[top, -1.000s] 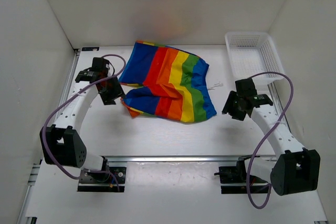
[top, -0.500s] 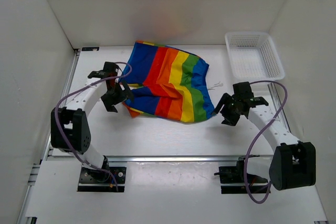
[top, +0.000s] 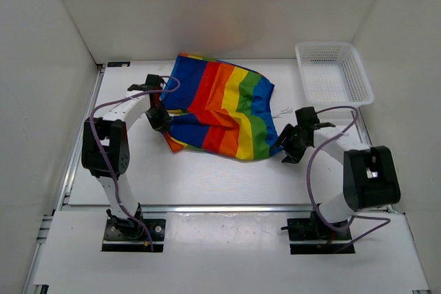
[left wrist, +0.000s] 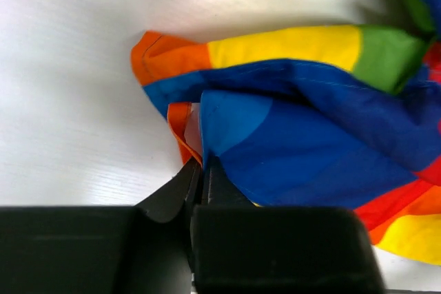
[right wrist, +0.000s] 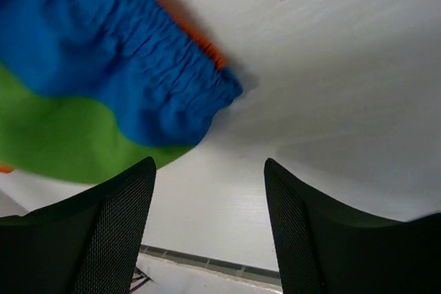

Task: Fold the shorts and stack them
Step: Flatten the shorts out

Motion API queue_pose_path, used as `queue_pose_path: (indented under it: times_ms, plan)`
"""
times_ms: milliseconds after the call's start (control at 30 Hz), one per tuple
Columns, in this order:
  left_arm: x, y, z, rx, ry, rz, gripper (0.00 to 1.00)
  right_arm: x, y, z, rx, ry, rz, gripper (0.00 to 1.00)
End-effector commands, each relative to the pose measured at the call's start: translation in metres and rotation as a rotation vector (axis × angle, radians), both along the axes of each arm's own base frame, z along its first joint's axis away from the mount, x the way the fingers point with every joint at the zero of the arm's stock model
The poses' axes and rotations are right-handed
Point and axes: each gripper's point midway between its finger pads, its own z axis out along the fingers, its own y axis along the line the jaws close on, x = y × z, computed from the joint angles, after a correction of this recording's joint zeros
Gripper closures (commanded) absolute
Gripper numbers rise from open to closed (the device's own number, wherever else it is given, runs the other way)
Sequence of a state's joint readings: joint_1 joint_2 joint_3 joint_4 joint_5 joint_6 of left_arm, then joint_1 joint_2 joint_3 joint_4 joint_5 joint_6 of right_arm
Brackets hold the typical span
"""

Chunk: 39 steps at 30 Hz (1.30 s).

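The rainbow-striped shorts point(top: 222, 109) lie unmoved, spread at the middle rear of the table point(top: 207, 177). The left gripper point(top: 160, 121) has advanced to their left hem and is clamped on the fabric edge. The right gripper point(top: 287, 146) has closed in beside the blue waistband corner, fingers spread, holding nothing.

Black fingers point(left wrist: 172, 194) at bottom edge, pressed together, tips pinching orange-and-blue hem of shorts point(left wrist: 310, 149). Shorts bunched in folds: blue nearest, then orange, yellow and green band behind, red and yellow at lower right. White table point(left wrist: 76, 135) under fabric, showing left and top.
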State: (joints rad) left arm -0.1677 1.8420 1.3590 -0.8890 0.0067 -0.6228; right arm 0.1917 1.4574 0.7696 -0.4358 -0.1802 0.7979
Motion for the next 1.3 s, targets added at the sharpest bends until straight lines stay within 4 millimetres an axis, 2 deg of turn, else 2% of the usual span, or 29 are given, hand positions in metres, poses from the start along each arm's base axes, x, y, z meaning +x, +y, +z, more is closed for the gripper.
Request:
queue_pose_path:
  times_ms: [0, 100, 133, 233, 300, 367, 400, 433, 467, 500, 533, 567, 633, 667, 733, 767, 800, 833, 867, 900, 933, 967, 1000, 1033, 1100, 1133, 1167, 1200, 1267]
  plan:
    - [0.013, -0.002, 0.019, 0.003, -0.066, -0.008, 0.90, 0.028, 0.004, -0.001, -0.034, -0.056, -0.012, 0.33]
    - [0.014, -0.002, 0.026, 0.000, -0.081, -0.008, 0.90, 0.036, 0.007, -0.009, -0.071, -0.070, -0.009, 0.44]
    - [0.012, 0.000, 0.030, 0.009, -0.085, -0.005, 0.90, 0.041, 0.011, -0.010, -0.080, -0.071, -0.002, 0.60]
    - [0.023, -0.002, 0.042, 0.004, -0.125, -0.014, 0.90, 0.058, 0.017, -0.011, -0.088, -0.074, 0.005, 0.77]
    - [0.029, -0.001, 0.053, 0.014, -0.146, -0.022, 0.90, 0.069, 0.024, -0.006, -0.086, -0.094, 0.022, 0.97]
    - [0.053, 0.004, 0.076, 0.051, -0.202, -0.015, 0.90, 0.096, 0.026, 0.017, -0.096, -0.153, 0.007, 1.00]
    - [0.053, 0.009, 0.085, 0.082, -0.189, -0.006, 0.90, 0.105, 0.029, 0.026, -0.091, -0.171, 0.006, 1.00]
    - [0.074, 0.010, 0.122, 0.090, -0.283, 0.009, 0.90, 0.112, 0.030, 0.040, -0.091, -0.187, 0.014, 1.00]
    - [0.083, 0.015, 0.134, 0.119, -0.307, 0.024, 0.90, 0.137, 0.035, 0.074, -0.080, -0.270, 0.002, 1.00]
    - [0.084, 0.017, 0.153, 0.128, -0.330, 0.019, 0.90, 0.146, 0.035, 0.091, -0.087, -0.307, 0.001, 1.00]
    - [0.099, 0.018, 0.192, 0.112, -0.429, 0.038, 0.90, 0.149, 0.036, 0.109, -0.081, -0.326, -0.001, 1.00]
    - [0.101, 0.018, 0.211, 0.105, -0.468, 0.041, 0.90, 0.162, 0.037, 0.142, -0.079, -0.403, -0.007, 1.00]
    - [0.103, 0.018, 0.238, 0.076, -0.527, 0.045, 0.90, 0.161, 0.032, 0.177, -0.088, -0.472, -0.014, 1.00]
    - [0.095, 0.014, 0.265, 0.043, -0.588, 0.037, 0.90, 0.161, 0.029, 0.189, -0.096, -0.506, -0.013, 1.00]
    - [0.080, 0.012, 0.274, 0.017, -0.599, 0.024, 0.90, 0.147, 0.021, 0.203, -0.111, -0.537, -0.021, 1.00]
    - [0.070, 0.006, 0.251, 0.011, -0.544, 0.002, 0.90, 0.141, 0.018, 0.200, -0.120, -0.534, -0.026, 1.00]
    - [0.051, 0.004, 0.259, -0.021, -0.559, -0.003, 0.90, 0.126, 0.011, 0.188, -0.138, -0.510, -0.030, 1.00]
    - [0.039, -0.001, 0.248, -0.032, -0.533, -0.021, 0.90, 0.117, 0.009, 0.178, -0.139, -0.485, -0.036, 1.00]
    - [0.013, -0.007, 0.195, -0.040, -0.394, -0.026, 0.90, 0.107, 0.007, 0.166, -0.154, -0.463, -0.031, 1.00]
    - [-0.006, -0.014, 0.196, -0.086, -0.418, -0.039, 0.90, 0.086, 0.002, 0.140, -0.165, -0.402, -0.032, 1.00]
    - [-0.024, -0.018, 0.174, -0.103, -0.371, -0.043, 0.90, 0.075, -0.004, 0.125, -0.185, -0.372, -0.034, 1.00]
    - [-0.063, -0.022, 0.116, -0.111, -0.212, -0.027, 0.88, 0.063, -0.003, 0.118, -0.181, -0.358, -0.034, 1.00]
    - [-0.082, -0.027, 0.106, -0.162, -0.197, -0.016, 0.76, 0.041, -0.008, 0.089, -0.205, -0.290, -0.027, 1.00]
    - [-0.101, -0.032, 0.088, -0.194, -0.142, -0.013, 0.71, 0.031, -0.011, 0.078, -0.212, -0.266, -0.023, 1.00]
    - [-0.137, -0.035, 0.053, -0.234, -0.025, -0.014, 0.52, 0.008, -0.020, 0.065, -0.233, -0.217, -0.028, 0.82]
    - [-0.137, -0.035, 0.054, -0.237, -0.033, -0.015, 0.46, -0.007, -0.026, 0.052, -0.249, -0.173, -0.039, 0.60]
    - [-0.140, -0.031, 0.056, -0.220, -0.036, -0.010, 0.34, -0.014, -0.028, 0.055, -0.248, -0.175, -0.040, 0.50]
    - [-0.134, -0.030, 0.064, -0.209, -0.061, -0.007, 0.23, -0.021, -0.030, 0.056, -0.249, -0.160, -0.046, 0.41]
    - [-0.127, -0.026, 0.077, -0.190, -0.098, 0.009, 0.21, -0.030, -0.034, 0.060, -0.253, -0.160, -0.062, 0.34]
